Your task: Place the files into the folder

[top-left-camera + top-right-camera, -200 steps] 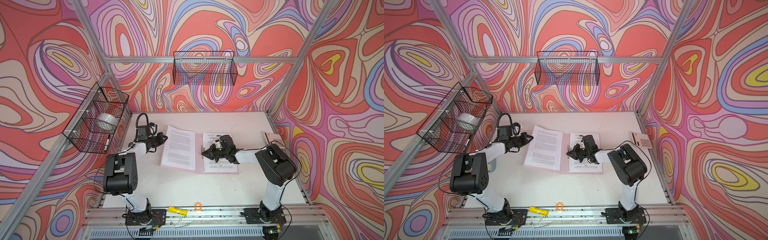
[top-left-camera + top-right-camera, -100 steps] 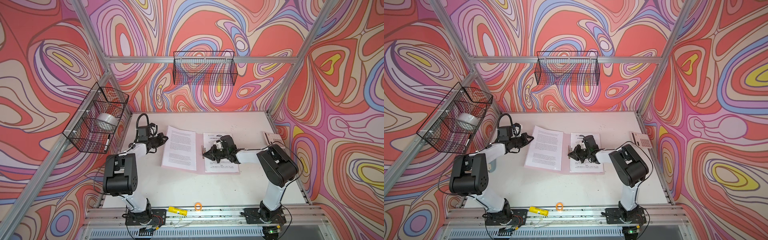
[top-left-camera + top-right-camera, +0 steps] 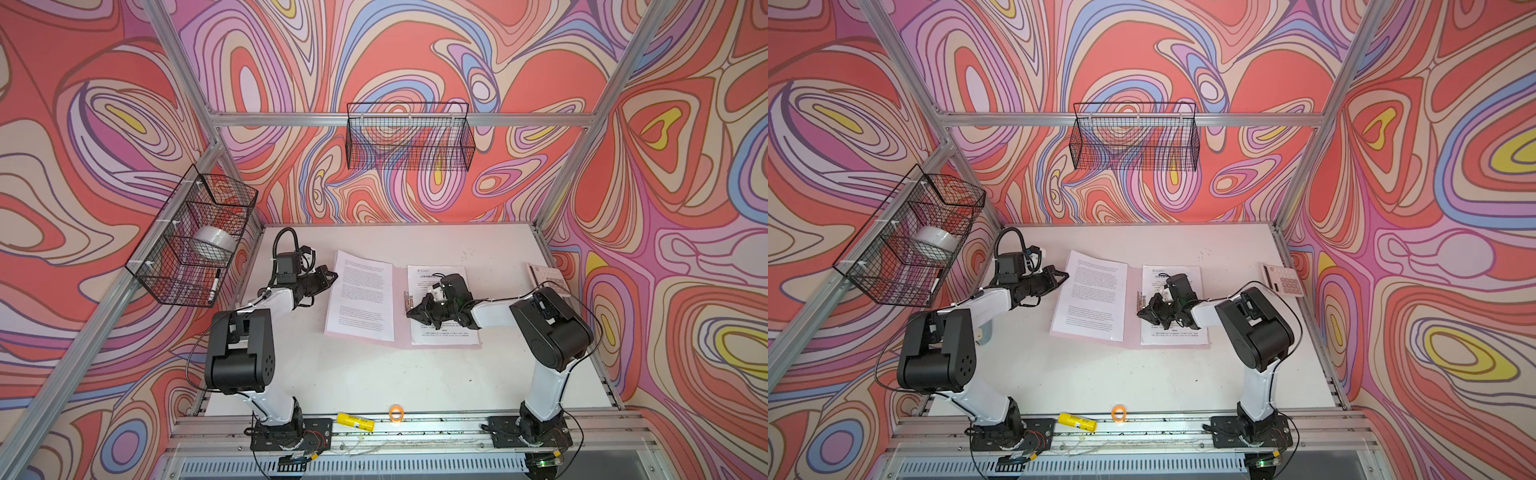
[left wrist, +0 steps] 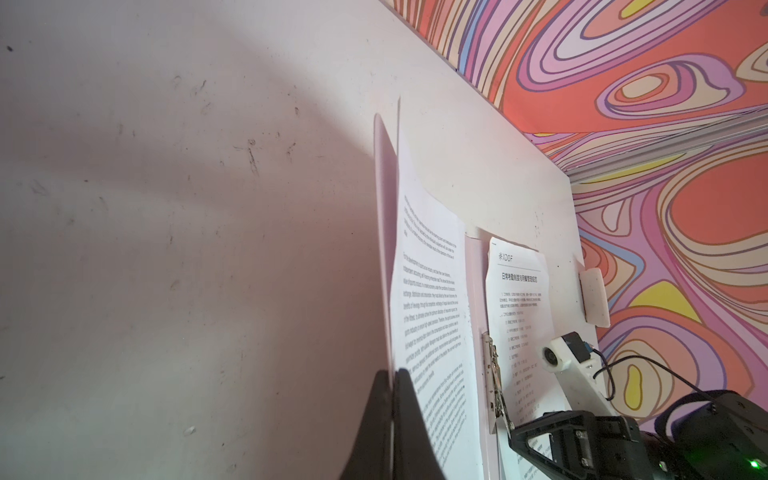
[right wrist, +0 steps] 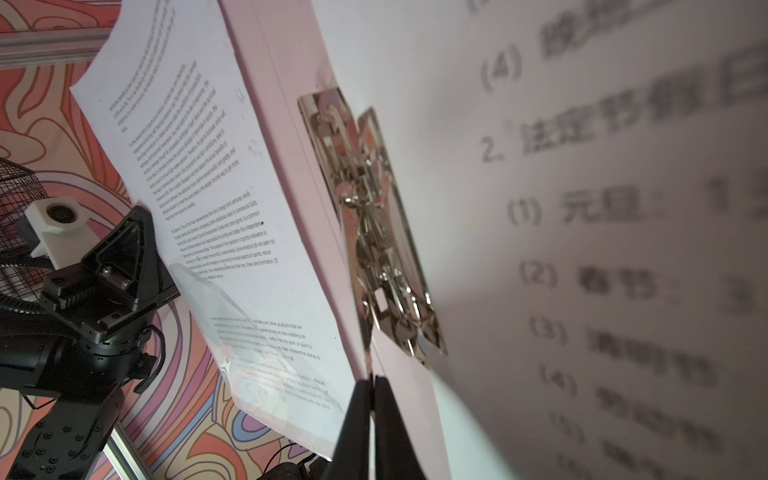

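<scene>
The pale pink folder [image 3: 401, 338] lies open mid-table in both top views. One of the files [image 3: 361, 295] rests on its left cover, which is lifted off the table. A second sheet with a logo heading [image 3: 442, 336] lies flat on the right half. The silver clip [image 5: 374, 216] sits at the spine. My left gripper [image 4: 392, 374] is shut on the outer edge of the left cover and sheet [image 4: 432, 311]. My right gripper [image 5: 372, 379] is shut, its tips closed on the clip's thin metal lever.
A pink-and-white calculator [image 3: 548, 276] lies at the table's right edge. A yellow tube [image 3: 355, 420] and an orange ring [image 3: 397, 412] rest on the front rail. Wire baskets hang on the back wall [image 3: 409, 137] and the left wall [image 3: 195, 241].
My right gripper has crept slightly toward the front along the spine. The left gripper and the papers have not visibly moved.
</scene>
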### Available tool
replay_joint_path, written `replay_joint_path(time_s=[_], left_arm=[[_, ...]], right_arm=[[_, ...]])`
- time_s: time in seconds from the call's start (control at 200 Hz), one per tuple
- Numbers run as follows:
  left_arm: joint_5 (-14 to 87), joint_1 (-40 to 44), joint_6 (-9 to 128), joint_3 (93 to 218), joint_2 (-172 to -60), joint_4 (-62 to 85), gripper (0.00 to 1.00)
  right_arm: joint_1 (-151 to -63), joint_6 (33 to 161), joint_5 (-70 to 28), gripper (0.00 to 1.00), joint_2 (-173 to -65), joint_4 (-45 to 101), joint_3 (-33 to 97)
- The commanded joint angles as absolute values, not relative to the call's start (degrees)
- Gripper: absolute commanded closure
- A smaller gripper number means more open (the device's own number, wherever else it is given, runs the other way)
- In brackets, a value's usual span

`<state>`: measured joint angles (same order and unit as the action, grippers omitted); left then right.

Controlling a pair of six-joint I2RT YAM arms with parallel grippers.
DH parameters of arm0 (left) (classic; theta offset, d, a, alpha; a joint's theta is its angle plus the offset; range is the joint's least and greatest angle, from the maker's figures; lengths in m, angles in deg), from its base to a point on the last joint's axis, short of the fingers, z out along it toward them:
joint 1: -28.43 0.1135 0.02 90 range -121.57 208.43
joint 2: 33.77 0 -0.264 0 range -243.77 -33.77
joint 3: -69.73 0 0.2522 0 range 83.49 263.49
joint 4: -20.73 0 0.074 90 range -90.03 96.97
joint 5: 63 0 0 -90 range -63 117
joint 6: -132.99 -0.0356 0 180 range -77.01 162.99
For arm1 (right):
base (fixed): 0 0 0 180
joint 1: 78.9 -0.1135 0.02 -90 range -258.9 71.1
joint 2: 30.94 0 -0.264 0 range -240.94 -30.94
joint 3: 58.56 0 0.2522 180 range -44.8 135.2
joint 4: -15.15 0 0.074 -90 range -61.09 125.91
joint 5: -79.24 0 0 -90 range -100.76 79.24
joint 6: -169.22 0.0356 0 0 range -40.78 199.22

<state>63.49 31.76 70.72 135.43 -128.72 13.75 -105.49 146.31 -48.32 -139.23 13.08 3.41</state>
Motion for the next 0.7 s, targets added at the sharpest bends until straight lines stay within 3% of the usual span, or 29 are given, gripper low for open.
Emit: replay_joint_path(time_s=[0.0,0.696], left_arm=[[62.84,32.03,70.74,134.92,-127.02,16.29,1.00],[63.86,29.76,71.88,134.94,-124.39,17.13,1.00]], right_arm=[[-104.71,145.56,-43.41,1.00,-143.15,20.96,1.61],[-104.69,142.46,-37.73,1.00,-146.03,35.60,7.34]])
